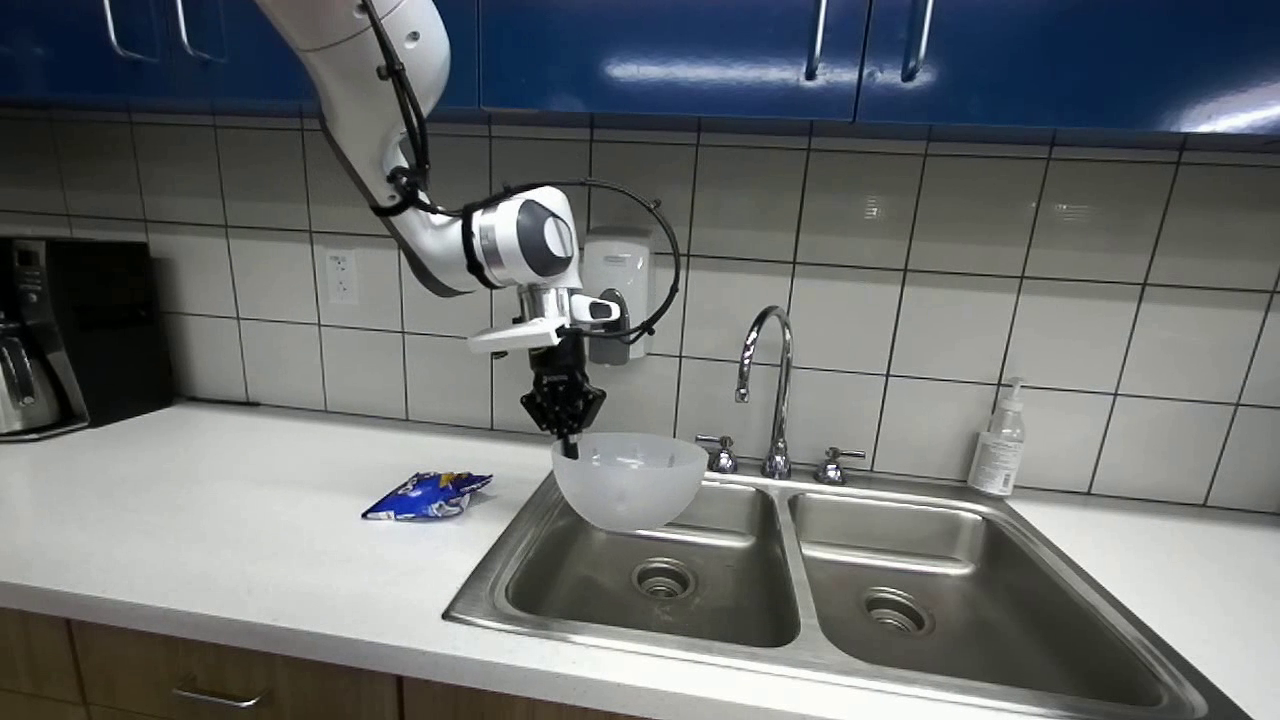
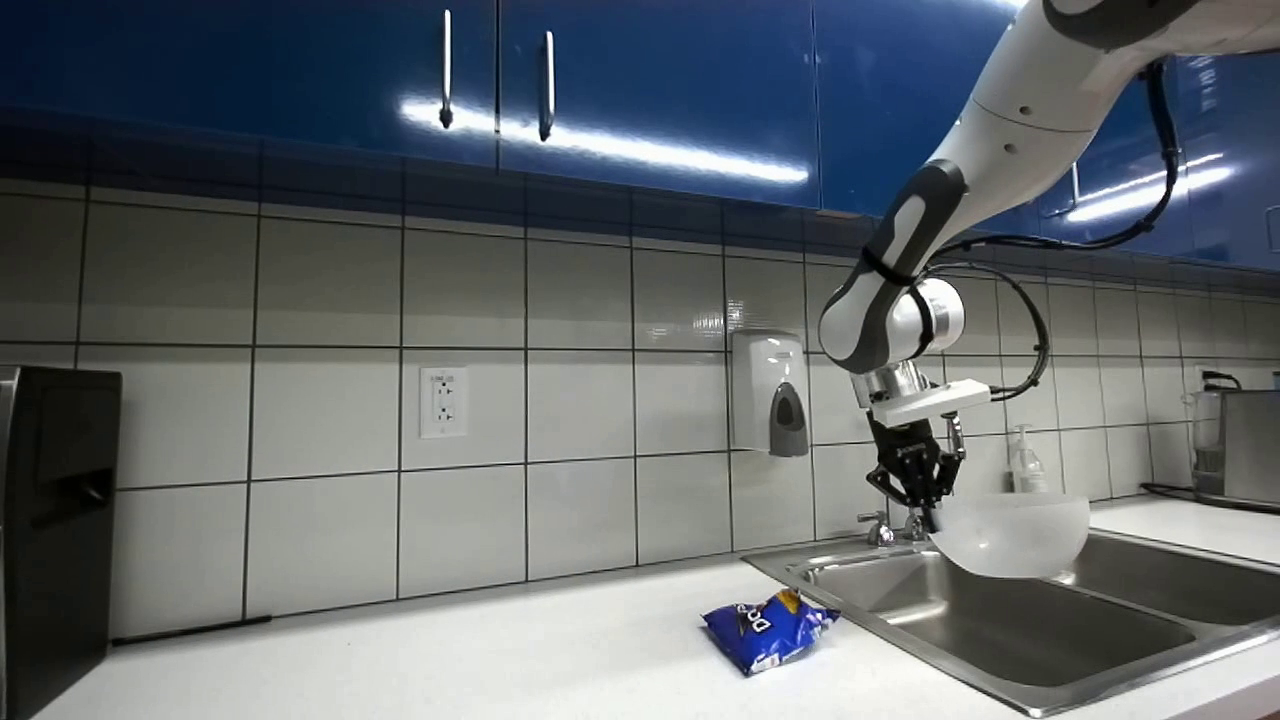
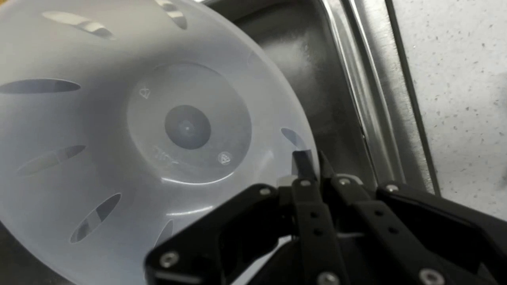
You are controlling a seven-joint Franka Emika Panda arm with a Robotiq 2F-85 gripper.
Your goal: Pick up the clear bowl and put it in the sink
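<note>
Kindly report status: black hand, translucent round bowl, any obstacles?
Black hand shut on rim of translucent whitish round bowl. Bowl over stainless steel double-basin sink, not yet released. Shiny blue packet beside sink, likely no obstacle.

the bowl (image 1: 630,490) is over the left basin (image 1: 600,600) of the sink (image 1: 801,580), packet (image 1: 425,499) on the counter (image 1: 250,500) to the left, tap (image 1: 776,462) behind, bottle (image 1: 998,457) at the back right.

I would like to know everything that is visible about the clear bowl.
The clear bowl is round, whitish and translucent, apparently plastic. The wrist view shows long oval marks around its wall, perhaps slots or clear panes, and a circular base with small symbols and a darker central disc. It hangs roughly level, open side up, over the left basin of the sink, its rim gripped by the pincer from inside and outside.
</note>
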